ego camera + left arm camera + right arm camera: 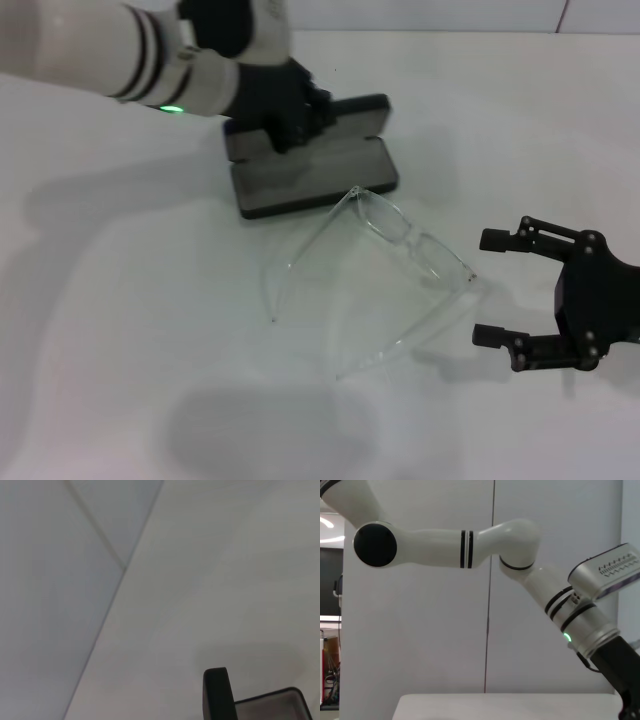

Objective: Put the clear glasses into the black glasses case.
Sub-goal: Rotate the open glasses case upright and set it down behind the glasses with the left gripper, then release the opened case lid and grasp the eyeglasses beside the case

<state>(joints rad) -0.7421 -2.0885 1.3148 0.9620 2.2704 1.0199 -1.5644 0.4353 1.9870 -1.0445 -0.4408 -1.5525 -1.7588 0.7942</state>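
Clear glasses (400, 232) lie unfolded on the white tabletop (120, 330), just in front of the open black glasses case (312, 168), with the front slanting from the case toward the robot's right and the thin arms pointing back to the robot. Nearest is the right gripper (492, 288), just beside the right end of the front, jaws open toward it. Over at the case is the left gripper (290, 110), and I cannot tell how its jaws stand.
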